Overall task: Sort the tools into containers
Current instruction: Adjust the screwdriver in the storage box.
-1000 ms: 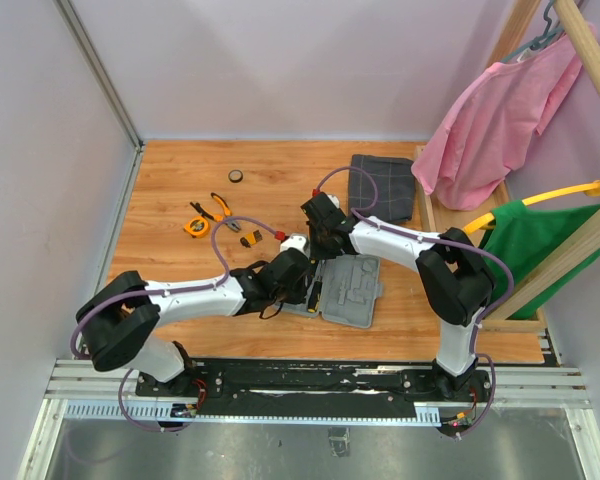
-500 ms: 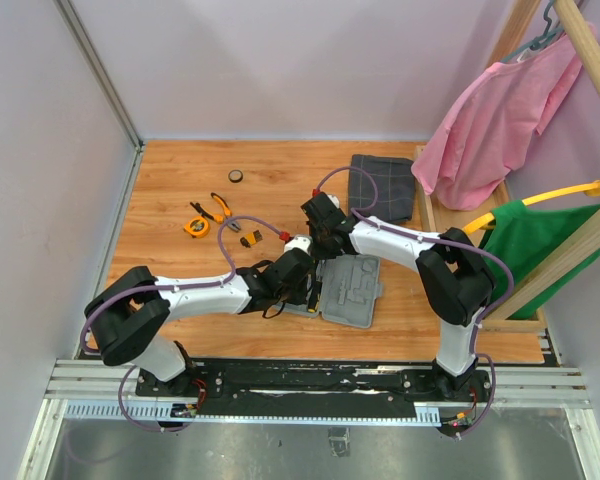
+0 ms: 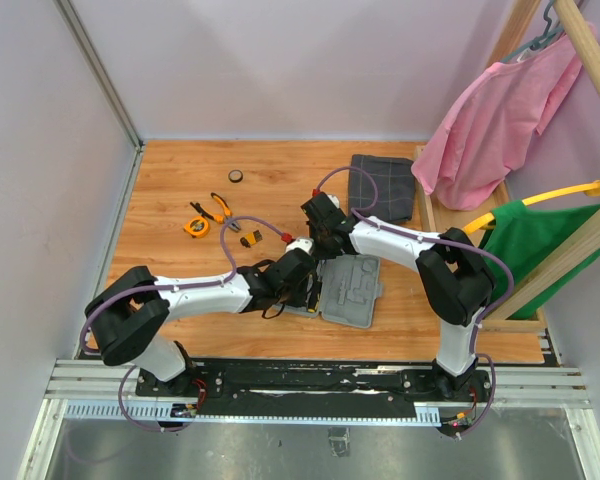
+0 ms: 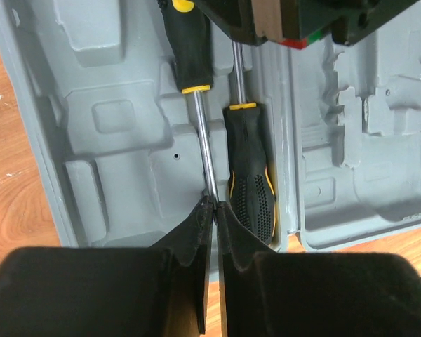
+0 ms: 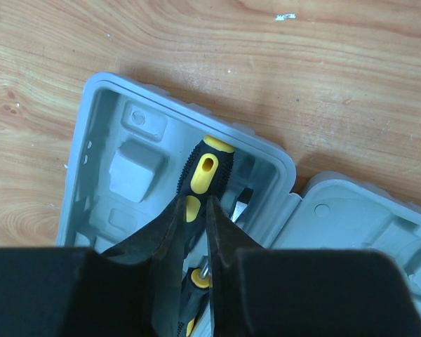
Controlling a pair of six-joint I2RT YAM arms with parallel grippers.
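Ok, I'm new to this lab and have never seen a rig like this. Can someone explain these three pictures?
A robot's left arm and right arm are mounted on a rail along the front edge of a wooden table. One picture looks down from above; the others come from cameras on each wrist. An open grey case lies there, with pliers, a tape measure and a folded cloth farther back. The right tool grips the handle of a screwdriver in the case; the left tool pinches its shaft tip.

Wooden table (image 3: 170,175): case (image 3: 358,292), pliers (image 3: 218,207), cloth (image 3: 383,187)

White arms (image 3: 195,292), black joints (image 3: 450,280), purple cables (image 3: 225,235), perhaps red plugs (image 3: 283,236)
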